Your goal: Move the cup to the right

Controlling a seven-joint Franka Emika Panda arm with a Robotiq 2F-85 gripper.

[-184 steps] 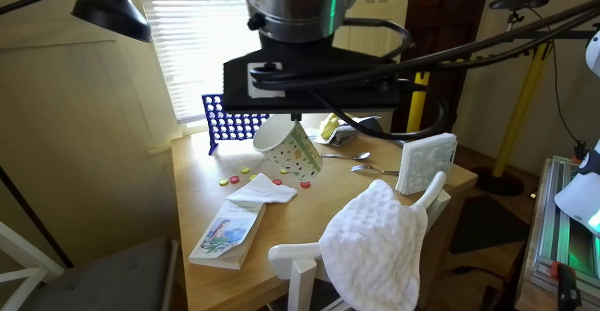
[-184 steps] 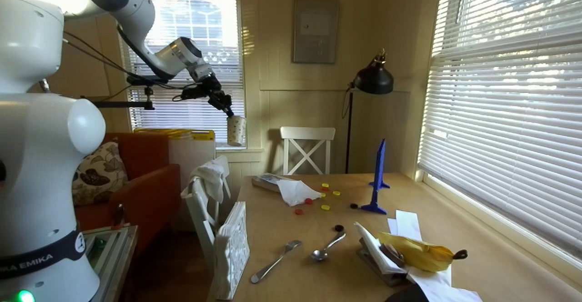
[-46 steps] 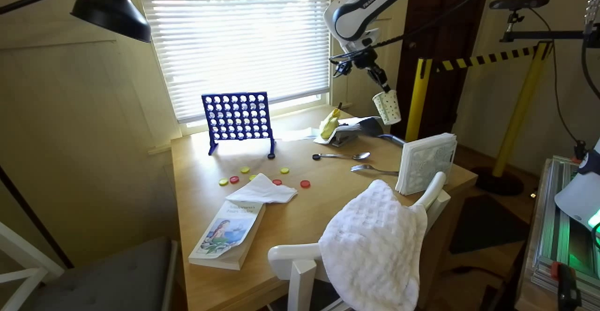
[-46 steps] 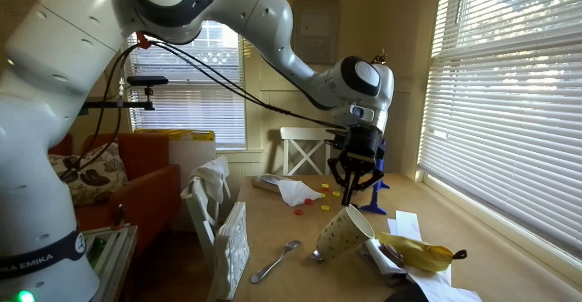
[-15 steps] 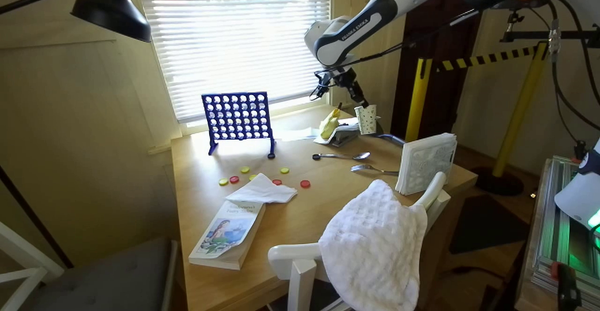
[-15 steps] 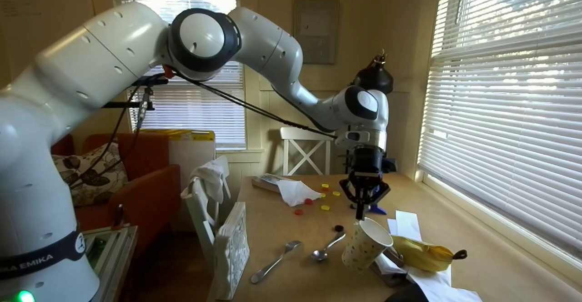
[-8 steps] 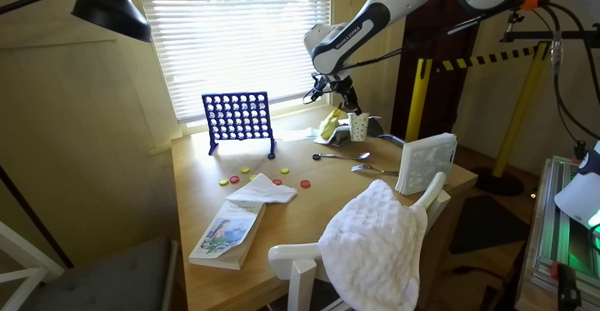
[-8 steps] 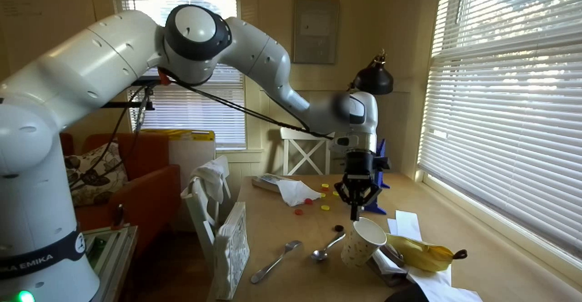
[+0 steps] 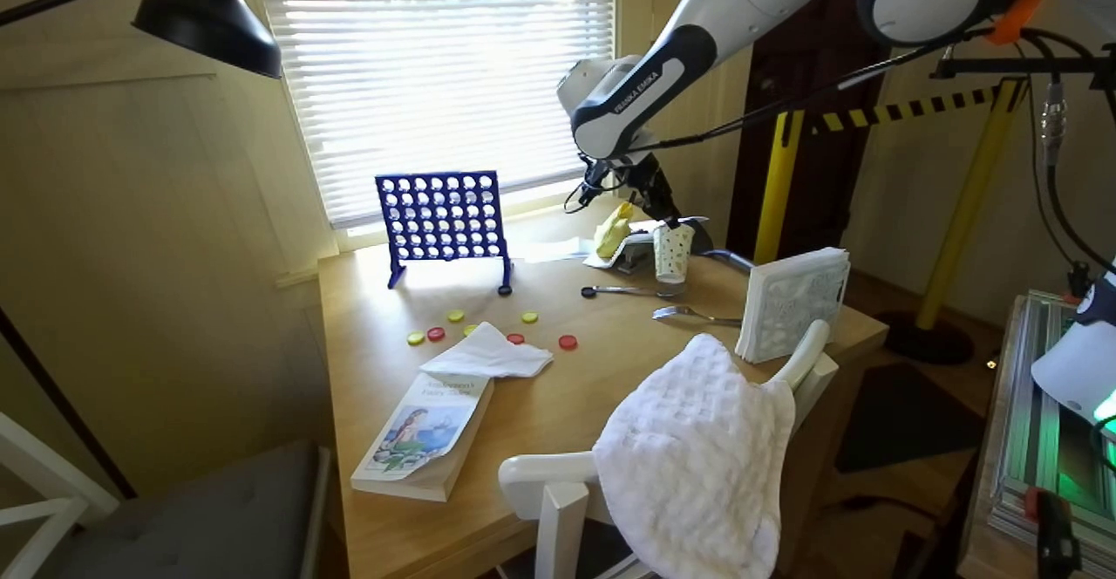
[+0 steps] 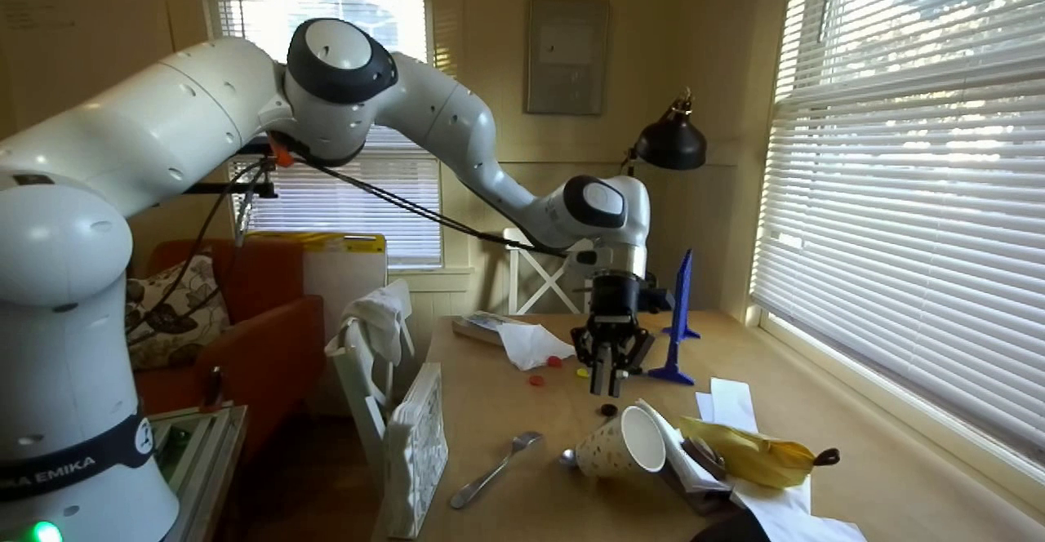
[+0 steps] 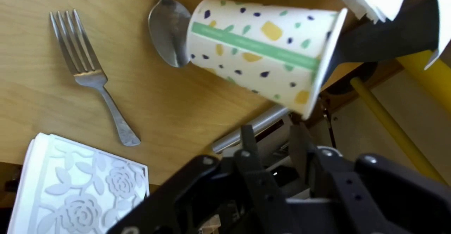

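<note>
Gripper: jaws parted, pinching nothing.
Cup: below jaws, apart, in an exterior view.
Cup axis: tipped there, base left, mouth near-right.

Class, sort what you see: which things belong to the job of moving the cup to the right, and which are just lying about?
Part of the job:
patterned cup, the thing to move
gripper, fingers apart, the tool for moving it

Just lying about:
fork
spoon
blue grid game
red and yellow discs
white napkin
book
white towel
</note>
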